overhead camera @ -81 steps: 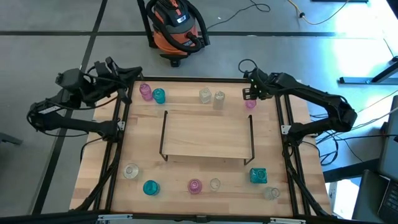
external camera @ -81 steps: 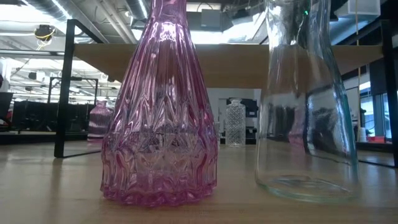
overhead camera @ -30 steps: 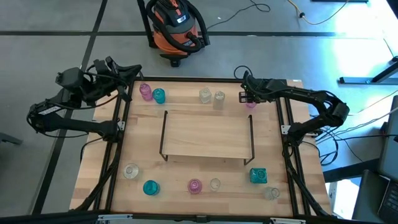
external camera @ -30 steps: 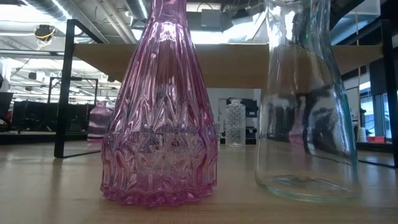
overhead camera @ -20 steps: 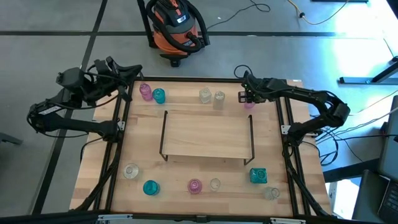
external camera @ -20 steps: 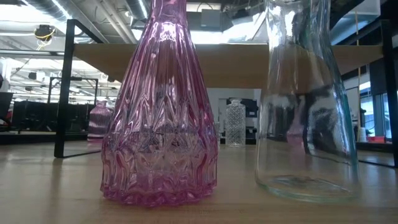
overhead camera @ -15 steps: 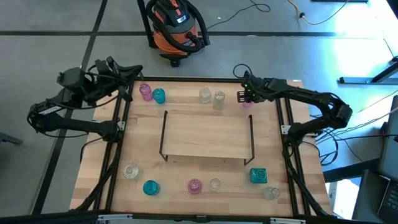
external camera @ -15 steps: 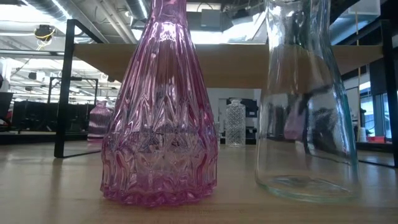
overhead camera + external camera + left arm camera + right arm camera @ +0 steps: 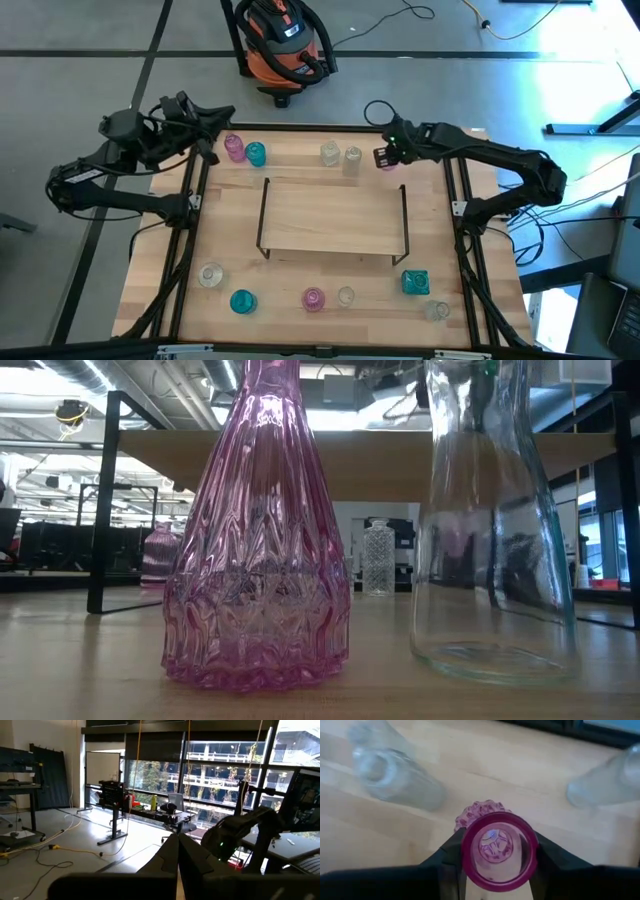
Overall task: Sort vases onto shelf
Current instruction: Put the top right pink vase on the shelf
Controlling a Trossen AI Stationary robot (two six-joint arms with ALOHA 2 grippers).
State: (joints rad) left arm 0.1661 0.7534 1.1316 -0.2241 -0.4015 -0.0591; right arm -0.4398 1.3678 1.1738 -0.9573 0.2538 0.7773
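My right gripper point(image 9: 385, 157) is at the far right of the table, just past the shelf's point(image 9: 335, 215) far right corner, shut on a small pink vase point(image 9: 499, 851). Its wrist view looks down into the vase's round mouth. My left gripper point(image 9: 208, 140) waits shut at the far left edge, beside a pink vase point(image 9: 233, 148) and a teal vase point(image 9: 255, 153). Two clear vases point(image 9: 329, 153) point(image 9: 352, 158) stand on their bases at the far edge. Several more vases stand in the near row, among them a pink one point(image 9: 257, 530) and a clear one point(image 9: 490, 520). My right gripper pinches the pink vase by its neck just under the rim point(image 9: 470, 862), one finger point(image 9: 451, 855) on each side, coming from above and pointing down. The vase stays upright, its ribbed body point(image 9: 477, 812) below the fingers. Whether its base is clear of the table I cannot tell.
The shelf's light board point(image 9: 370, 460) sits on thin dark legs in the table's middle. The near row holds a clear vase point(image 9: 210, 274), a teal round one point(image 9: 242, 300), a teal squarish one point(image 9: 415, 282) and a clear one point(image 9: 436, 310). Black rails edge the table.
My right gripper has moved toward the table's left and slightly toward the far edge, closing on the pink vase, and the vase has then travelled upright with it toward the two clear vases at the far edge.
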